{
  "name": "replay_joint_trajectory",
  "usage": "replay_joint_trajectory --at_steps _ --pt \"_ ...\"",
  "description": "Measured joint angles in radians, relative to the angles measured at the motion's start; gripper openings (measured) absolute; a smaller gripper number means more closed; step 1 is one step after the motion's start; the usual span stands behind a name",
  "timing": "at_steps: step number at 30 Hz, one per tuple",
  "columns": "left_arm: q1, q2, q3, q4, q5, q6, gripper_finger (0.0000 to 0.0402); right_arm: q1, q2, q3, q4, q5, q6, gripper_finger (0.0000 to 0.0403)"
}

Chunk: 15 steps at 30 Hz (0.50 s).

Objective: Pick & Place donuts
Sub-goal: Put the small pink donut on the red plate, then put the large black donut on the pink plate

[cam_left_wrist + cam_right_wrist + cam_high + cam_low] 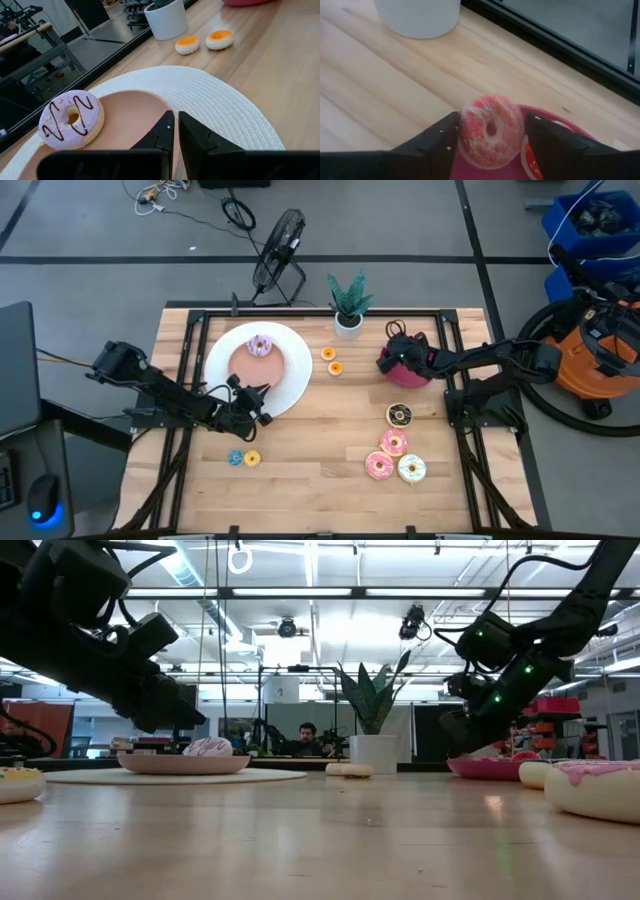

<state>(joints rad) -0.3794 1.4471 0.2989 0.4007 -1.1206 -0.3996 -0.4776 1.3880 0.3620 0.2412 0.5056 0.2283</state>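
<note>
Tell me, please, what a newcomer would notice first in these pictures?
Probably the red donut standing on edge between the right end effector fingers, over the magenta dish at the table's right. Next, the purple donut on the pink plate, ringed by a white mat, where the shut left end effector hovers. Four more donuts cluster front right.

Grey concrete floor [420, 230] with dark seam lines; black floor fan [277, 252], loose cables [160, 195], orange shop vacuum [590, 355], blue bin [585, 220]. Long ceiling strip lights [310, 590]; a seated person [308, 737] far behind.
</note>
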Motion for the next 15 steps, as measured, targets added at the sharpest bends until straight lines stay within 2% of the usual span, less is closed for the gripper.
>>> replay_joint_trajectory --at_steps 4,7,15 --pt "0.0 0.0 0.0 0.0 0.0 0.0 0.003 0.0 -0.002 0.0 0.016 0.002 -0.019 0.0292" --pt "0.0 0.0 0.0 0.0 0.0 0.0 0.003 0.0 -0.019 0.0 0.012 0.011 -0.027 0.0309" --pt "0.001 0.0 0.0 0.0 0.0 0.001 0.003 0.086 -0.147 0.0 -0.036 -0.004 -0.042 0.0302"
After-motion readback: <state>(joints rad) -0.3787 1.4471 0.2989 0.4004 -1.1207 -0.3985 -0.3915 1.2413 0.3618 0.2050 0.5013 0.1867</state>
